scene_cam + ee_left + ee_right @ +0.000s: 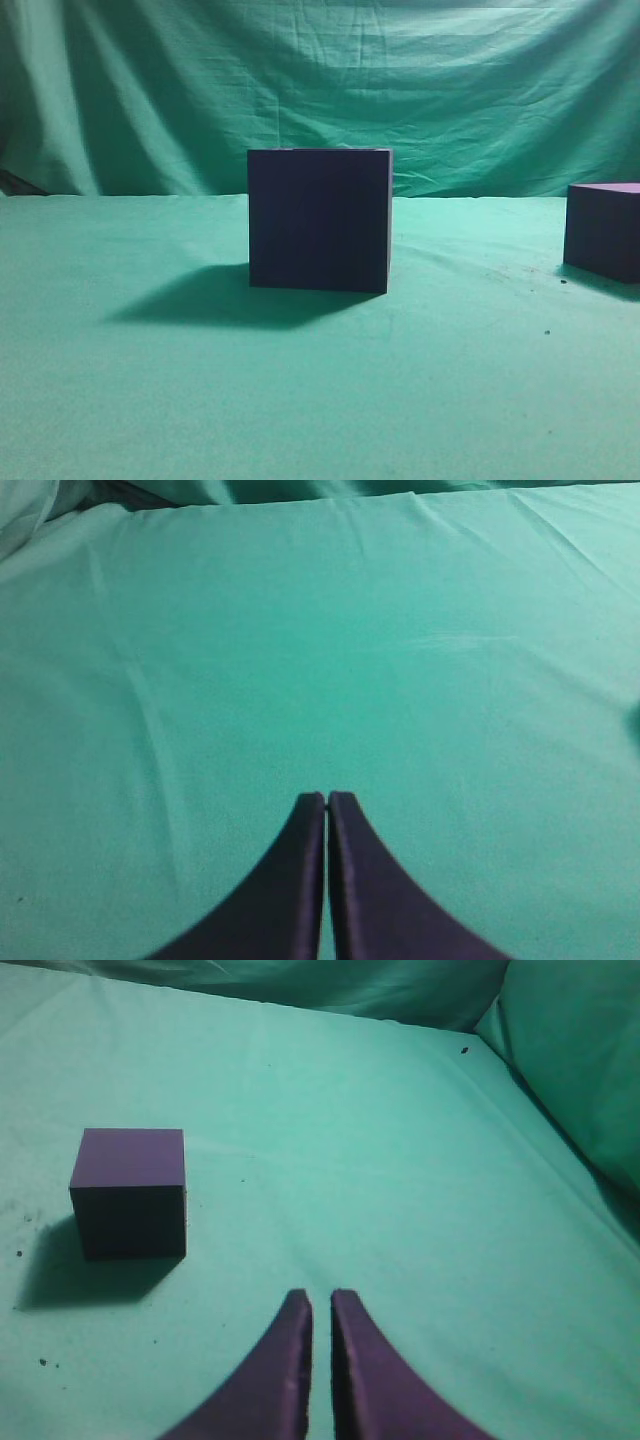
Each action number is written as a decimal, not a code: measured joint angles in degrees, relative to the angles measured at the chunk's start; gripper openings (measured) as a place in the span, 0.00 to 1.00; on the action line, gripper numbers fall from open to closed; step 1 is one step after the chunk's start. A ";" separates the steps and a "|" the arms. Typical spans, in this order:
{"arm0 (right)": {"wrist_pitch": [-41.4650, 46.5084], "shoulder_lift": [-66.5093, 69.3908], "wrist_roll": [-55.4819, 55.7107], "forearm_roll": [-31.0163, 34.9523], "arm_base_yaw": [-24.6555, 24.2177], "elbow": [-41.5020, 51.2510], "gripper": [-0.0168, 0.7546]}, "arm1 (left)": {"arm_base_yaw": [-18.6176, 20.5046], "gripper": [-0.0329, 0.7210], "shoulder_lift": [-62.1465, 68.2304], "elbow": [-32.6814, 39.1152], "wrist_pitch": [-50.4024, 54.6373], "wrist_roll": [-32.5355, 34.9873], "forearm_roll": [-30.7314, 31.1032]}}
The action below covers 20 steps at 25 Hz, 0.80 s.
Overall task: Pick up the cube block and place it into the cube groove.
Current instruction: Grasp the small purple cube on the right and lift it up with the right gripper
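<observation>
hovering right gripper [320, 1305], slightly open, beside cube block [130, 1192]

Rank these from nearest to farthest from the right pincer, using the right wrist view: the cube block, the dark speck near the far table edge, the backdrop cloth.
1. Cube block, ahead-left of the right pincer.
2. Dark speck, far ahead-right.
3. Backdrop cloth, beyond the table edge.

**Cube block clipped at frame's edge**

You see only part of the cube block [604, 231] in the exterior view, its right side cut off. The cube groove [319, 220] hides its opening from you. Both wrist views crop the fingers [300, 880] at the bottom.
</observation>
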 joint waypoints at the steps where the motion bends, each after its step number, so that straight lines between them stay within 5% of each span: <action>1: 0.00 0.00 0.00 0.00 0.00 0.00 0.08 | 0.00 0.04 0.00 0.00 0.00 0.00 0.00; 20: 0.00 0.00 0.00 0.00 0.00 0.00 0.08 | 0.00 0.04 0.00 0.00 0.00 0.00 0.00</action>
